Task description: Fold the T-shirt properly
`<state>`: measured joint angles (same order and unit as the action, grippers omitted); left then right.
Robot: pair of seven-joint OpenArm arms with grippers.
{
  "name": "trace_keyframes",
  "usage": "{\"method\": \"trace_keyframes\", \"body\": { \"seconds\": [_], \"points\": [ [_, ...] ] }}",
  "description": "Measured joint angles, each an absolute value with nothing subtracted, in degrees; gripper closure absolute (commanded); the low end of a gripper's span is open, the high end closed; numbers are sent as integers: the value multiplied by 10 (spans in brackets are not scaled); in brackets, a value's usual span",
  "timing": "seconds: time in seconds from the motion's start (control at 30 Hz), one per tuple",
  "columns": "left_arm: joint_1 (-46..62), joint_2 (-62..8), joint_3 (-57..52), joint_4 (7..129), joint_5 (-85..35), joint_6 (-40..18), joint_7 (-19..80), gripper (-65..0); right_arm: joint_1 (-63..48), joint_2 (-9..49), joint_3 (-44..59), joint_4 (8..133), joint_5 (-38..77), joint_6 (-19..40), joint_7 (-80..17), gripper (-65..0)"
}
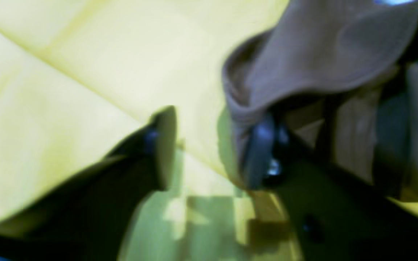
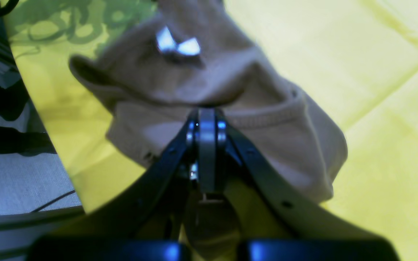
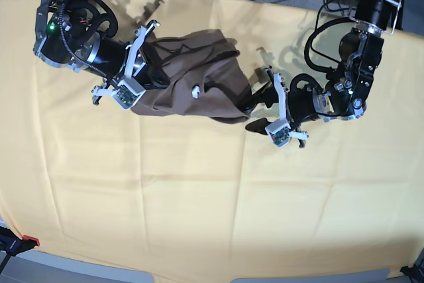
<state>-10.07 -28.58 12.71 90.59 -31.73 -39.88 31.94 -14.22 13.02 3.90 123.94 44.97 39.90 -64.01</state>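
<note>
Black right claw (image 2: 207, 119) pressed together, pinching a fold of the T-shirt (image 2: 230, 94) near its ribbed collar. Left claw (image 1: 209, 148) partly open, one finger (image 1: 258, 152) touching the shirt's edge, the other over bare yellow cloth (image 1: 85, 72). Taupe-brown T-shirt bunched in a heap between both arms at the far side of the desk, small white tag (image 2: 178, 45) showing. Yellow cloth under everything, creased.
</note>
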Motion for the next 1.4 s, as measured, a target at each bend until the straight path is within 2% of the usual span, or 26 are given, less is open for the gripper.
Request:
{"method": "trace_keyframes", "body": {
  "seconds": [0.17, 0.43, 0.57, 0.73, 0.9, 1.07, 1.4],
  "points": [
    [-102, -286, 127, 906, -330, -397, 329, -371, -142, 130, 39, 1239, 450, 399, -641, 0],
    [-103, -287, 127, 1039, -463, -396, 500, -371, -143, 132, 39, 1239, 450, 399, -651, 0],
    [-93, -314, 127, 1115, -458, -397, 495, -368, -143, 132, 39, 1239, 450, 399, -651, 0],
    [-83, -343, 154, 1124, -388, -398, 488, -342, -153, 132, 43, 1239, 454, 399, -652, 0],
    [-83, -372, 203, 1125, -298, -398, 396, -342, -152, 131, 43, 1239, 454, 399, -653, 0],
    [-83, -361, 223, 1125, -258, -399, 340, -342, -152, 131, 43, 1239, 454, 399, -653, 0],
    [-94, -321, 225, 1096, -232, -400, 327, -342, -152, 131, 43, 1239, 451, 399, -653, 0]
  ]
}}
